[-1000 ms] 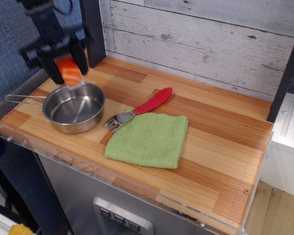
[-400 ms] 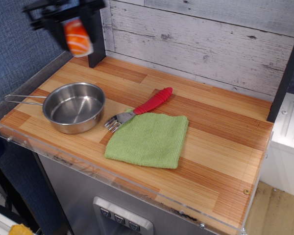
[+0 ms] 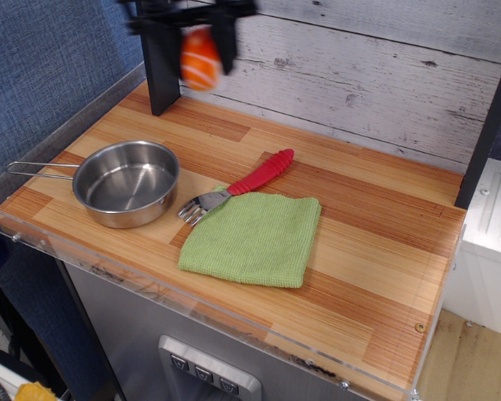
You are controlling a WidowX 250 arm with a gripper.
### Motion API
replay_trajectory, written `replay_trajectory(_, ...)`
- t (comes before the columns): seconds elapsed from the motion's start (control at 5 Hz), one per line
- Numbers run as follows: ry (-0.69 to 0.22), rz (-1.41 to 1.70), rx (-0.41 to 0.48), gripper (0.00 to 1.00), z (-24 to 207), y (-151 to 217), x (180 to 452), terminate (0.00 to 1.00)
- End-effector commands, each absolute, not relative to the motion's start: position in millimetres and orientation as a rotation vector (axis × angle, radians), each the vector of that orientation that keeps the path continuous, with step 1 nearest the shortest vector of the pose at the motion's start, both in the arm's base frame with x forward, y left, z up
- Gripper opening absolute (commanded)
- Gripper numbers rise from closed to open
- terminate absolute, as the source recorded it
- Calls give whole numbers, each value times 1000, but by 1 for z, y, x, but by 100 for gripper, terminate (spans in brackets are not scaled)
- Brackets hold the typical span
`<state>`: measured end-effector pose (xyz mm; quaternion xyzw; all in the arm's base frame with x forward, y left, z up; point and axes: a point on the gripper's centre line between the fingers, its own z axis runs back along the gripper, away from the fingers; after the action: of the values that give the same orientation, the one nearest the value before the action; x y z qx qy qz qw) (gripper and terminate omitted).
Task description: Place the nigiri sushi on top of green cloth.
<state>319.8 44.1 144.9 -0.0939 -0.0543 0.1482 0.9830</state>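
The nigiri sushi (image 3: 200, 58), orange with white stripes, hangs high above the back left of the table, blurred by motion. My gripper (image 3: 199, 46) is shut on it, its black fingers either side of the piece at the top edge of the view. The light green cloth (image 3: 255, 238) lies flat near the middle front of the wooden table, well to the right of and below the gripper, with nothing on it.
A round steel pan (image 3: 127, 182) with a wire handle stands at the front left. A red-handled fork (image 3: 238, 188) lies between pan and cloth, its tines touching the cloth's corner. A black post (image 3: 160, 71) rises at the back left. A clear acrylic rim (image 3: 192, 313) edges the table front.
The gripper has carried the sushi up from just above the pan and then to the right along the back wall. Pan, fork and cloth have not moved.
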Motion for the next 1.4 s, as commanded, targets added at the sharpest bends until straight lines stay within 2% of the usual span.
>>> replay_trajectory(0.0, -147, 72, -124, 0, 132, 9, 309, 0)
replay_trajectory(0.4, -107, -81, -124, 0, 98, -18, 305, 0)
replay_trajectory(0.6, -67, -120, -132, 0, 70, -27, 298, 0)
replay_trajectory(1.2, 43, -104, -114, 0, 27, -12, 276, 0)
